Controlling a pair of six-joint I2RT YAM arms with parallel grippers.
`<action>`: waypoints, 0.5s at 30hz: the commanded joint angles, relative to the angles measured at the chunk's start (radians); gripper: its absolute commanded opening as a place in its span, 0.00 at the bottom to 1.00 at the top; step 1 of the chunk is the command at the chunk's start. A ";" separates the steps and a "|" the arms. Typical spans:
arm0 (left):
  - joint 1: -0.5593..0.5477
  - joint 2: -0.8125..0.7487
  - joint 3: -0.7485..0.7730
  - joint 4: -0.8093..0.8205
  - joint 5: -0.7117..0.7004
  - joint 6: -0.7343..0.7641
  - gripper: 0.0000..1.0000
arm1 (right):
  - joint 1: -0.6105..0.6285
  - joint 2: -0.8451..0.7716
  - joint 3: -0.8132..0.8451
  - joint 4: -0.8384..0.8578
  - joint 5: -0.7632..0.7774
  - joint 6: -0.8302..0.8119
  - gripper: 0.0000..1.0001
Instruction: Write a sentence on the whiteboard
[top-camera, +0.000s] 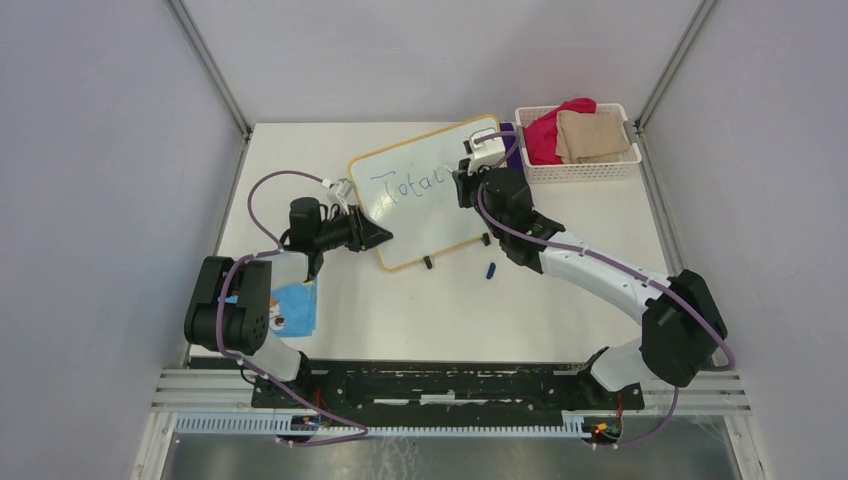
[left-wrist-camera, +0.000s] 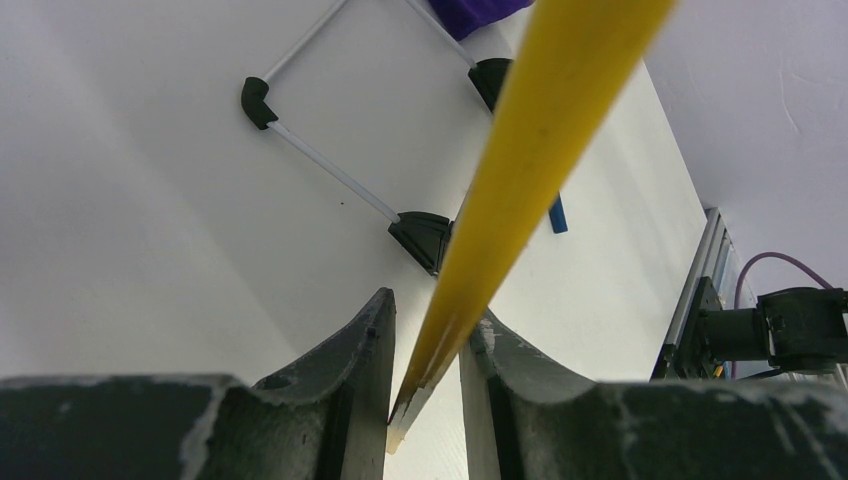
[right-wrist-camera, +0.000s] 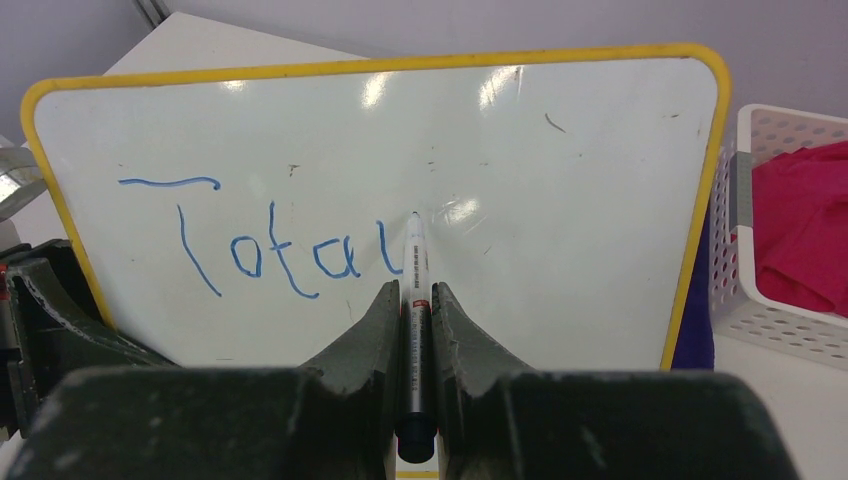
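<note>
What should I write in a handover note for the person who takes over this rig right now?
Left gripper: part open around the yellow frame of the whiteboard, which stands on its own feet.
Right gripper: shut on the marker, tip at the board.
Done: the first blue letters, roughly "Tota" plus one stroke.
Left: the rest of the sentence.
A small blue cap, likely the marker's, lies on the table near the board.

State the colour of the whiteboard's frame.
Yellow. The whiteboard's frame shows best in the right wrist view.
</note>
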 joint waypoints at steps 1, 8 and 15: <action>-0.005 -0.028 0.028 -0.003 -0.026 0.065 0.35 | -0.011 0.003 0.054 0.025 0.004 -0.007 0.00; -0.005 -0.027 0.027 -0.003 -0.028 0.066 0.36 | -0.023 0.023 0.064 0.027 -0.010 -0.008 0.00; -0.006 -0.030 0.026 -0.004 -0.030 0.067 0.36 | -0.029 0.040 0.060 0.017 -0.038 -0.005 0.00</action>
